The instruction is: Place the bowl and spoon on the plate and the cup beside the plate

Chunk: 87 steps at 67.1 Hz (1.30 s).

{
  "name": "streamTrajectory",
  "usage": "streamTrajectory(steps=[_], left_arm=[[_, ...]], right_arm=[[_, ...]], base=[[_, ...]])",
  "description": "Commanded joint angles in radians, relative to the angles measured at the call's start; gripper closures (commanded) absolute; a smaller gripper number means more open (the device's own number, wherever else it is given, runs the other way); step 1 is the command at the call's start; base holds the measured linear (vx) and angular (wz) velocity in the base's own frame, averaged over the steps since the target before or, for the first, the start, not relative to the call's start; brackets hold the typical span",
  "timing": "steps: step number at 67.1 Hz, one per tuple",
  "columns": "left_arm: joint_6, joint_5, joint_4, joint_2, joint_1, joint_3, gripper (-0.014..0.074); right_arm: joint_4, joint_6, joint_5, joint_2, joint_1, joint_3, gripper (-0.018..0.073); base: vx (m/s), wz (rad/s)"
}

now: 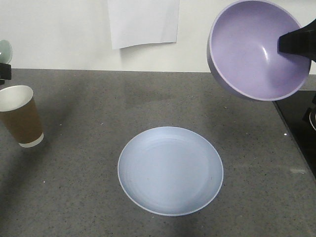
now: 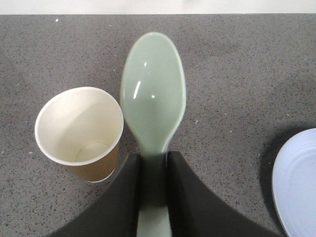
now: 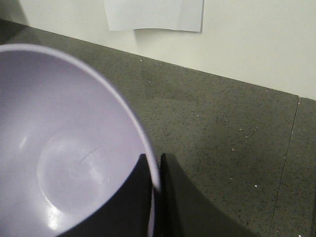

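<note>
Closest to us the plate (image 1: 170, 170) sits flat on the grey counter (image 1: 74, 192), with the cup (image 1: 20, 121) upright well off to its left. Our left gripper (image 2: 154, 180) is pinching the spoon (image 2: 153, 94) by its handle just beside the cup, and high up on the right our right gripper (image 3: 156, 170) is clamped on the rim of the bowl (image 1: 256, 49), tilted in mid-air
</note>
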Motion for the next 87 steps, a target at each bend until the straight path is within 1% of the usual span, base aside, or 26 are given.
streamTrajectory(steps=[1,7,15,23,27,30,38,44,53,57,61,65,87], left_arm=[[-0.009,-0.061,-0.014,-0.018,-0.004,-0.023,0.0603],[-0.009,-0.061,-0.014,-0.018,-0.004,-0.023,0.0603],[-0.009,-0.061,-0.014,-0.018,-0.004,-0.023,0.0603],[-0.009,-0.060,-0.014,-0.018,-0.004,-0.023,0.0603],[-0.009,-0.060,-0.014,-0.018,-0.004,-0.023,0.0603],[-0.009,-0.060,-0.014,-0.018,-0.004,-0.023,0.0603],[-0.009,-0.060,-0.014,-0.018,-0.004,-0.023,0.0603],[-0.009,-0.060,-0.014,-0.018,-0.004,-0.023,0.0603],[-0.009,-0.060,-0.014,-0.018,-0.004,-0.023,0.0603],[-0.009,-0.060,-0.014,-0.018,-0.004,-0.023,0.0603],[-0.009,-0.060,-0.014,-0.018,-0.004,-0.023,0.0603],[-0.009,-0.060,-0.014,-0.018,-0.004,-0.023,0.0603],[-0.009,-0.060,-0.014,-0.018,-0.004,-0.023,0.0603]], right_arm=[[0.034,-0.014,-0.059,-0.018,-0.006,-0.031,0.0564],[0.068,-0.045,-0.052,-0.004,-0.006,-0.031,0.0564],[0.178,-0.154,-0.025,0.048,-0.003,-0.031,0.0564],[0.308,-0.251,0.053,0.140,-0.002,-0.031,0.0564],[0.345,-0.293,0.085,0.190,0.009,-0.031,0.0564],[0.355,-0.316,0.107,0.228,0.025,-0.031,0.0564],[0.344,-0.347,0.121,0.330,0.091,-0.031,0.0564],[0.311,-0.353,0.114,0.387,0.147,-0.031,0.0564],[0.210,-0.321,0.102,0.466,0.211,-0.031,0.0564],[0.164,-0.306,0.094,0.492,0.227,-0.031,0.0563],[0.130,-0.288,0.092,0.516,0.236,-0.031,0.0564],[0.116,-0.285,0.092,0.538,0.238,-0.031,0.0564],[0.105,-0.285,0.085,0.583,0.238,-0.031,0.0558]], base=[[0.00,0.00],[0.00,0.00],[0.00,0.00],[0.00,0.00],[0.00,0.00],[0.00,0.00],[0.00,0.00],[0.00,0.00],[0.00,0.00],[0.00,0.00],[0.00,0.00],[0.00,0.00],[0.00,0.00]])
